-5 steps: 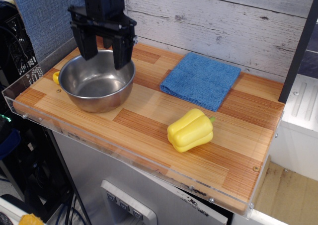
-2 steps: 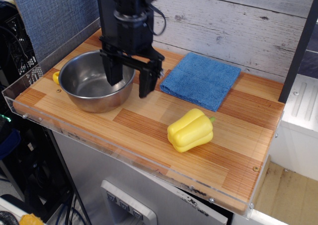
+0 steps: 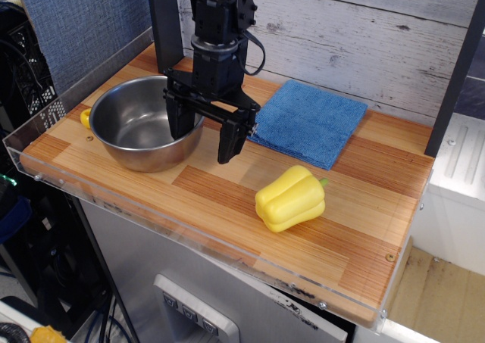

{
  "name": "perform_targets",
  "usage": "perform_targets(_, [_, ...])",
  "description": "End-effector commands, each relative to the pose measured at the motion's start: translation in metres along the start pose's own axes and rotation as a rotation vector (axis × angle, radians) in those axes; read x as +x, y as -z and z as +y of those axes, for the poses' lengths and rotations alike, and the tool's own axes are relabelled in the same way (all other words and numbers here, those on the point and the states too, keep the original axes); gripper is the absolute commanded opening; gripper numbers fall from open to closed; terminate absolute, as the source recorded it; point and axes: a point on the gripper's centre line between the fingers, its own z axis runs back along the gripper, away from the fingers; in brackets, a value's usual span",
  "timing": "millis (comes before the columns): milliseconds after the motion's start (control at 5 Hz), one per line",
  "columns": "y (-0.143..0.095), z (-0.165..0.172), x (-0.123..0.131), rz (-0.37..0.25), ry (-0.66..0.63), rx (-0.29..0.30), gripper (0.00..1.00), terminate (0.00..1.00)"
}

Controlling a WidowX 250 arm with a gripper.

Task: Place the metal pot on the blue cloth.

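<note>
While the jaws [image 3: 203,137] stand spread wide and point down at the table [image 3: 227,188], they grip nothing: one finger [image 3: 177,118] reaches down inside the metal pot [image 3: 146,123] by its near-side wall, and the other finger [image 3: 229,141] hangs outside the pot over bare wood, so the pot's rim lies between the two. Whether either finger touches the steel cannot be told. The pot sits on the table to the inner-finger side of the jaws, upright, and what shows of its inside is bare shiny metal; the part behind the inner finger is hidden. Just past the outer finger, farther back toward the plank wall [image 3: 341,32], lies the blue cloth [image 3: 311,121], flat and folded, apart from the pot, with nothing on it. Nearer the front edge, well clear of the outer finger, a yellow toy pepper [image 3: 290,198] lies on its side. A small yellow thing [image 3: 86,117] peeks out from beyond the pot's far side, mostly hidden by it.
</note>
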Motion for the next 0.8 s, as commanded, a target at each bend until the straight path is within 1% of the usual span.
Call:
perform_targets(0, [-0.0085,0.02,0.0004,-0.029,-0.051,0.027,0.0,0.0])
perform_targets(400, [-0.0079,0.0176,-0.0028,-0.019,-0.048,0.025,0.0,0.0])
perform_targets(600, [-0.0077,0.0179,-0.0068,-0.01,-0.058,0.013,0.0,0.0])
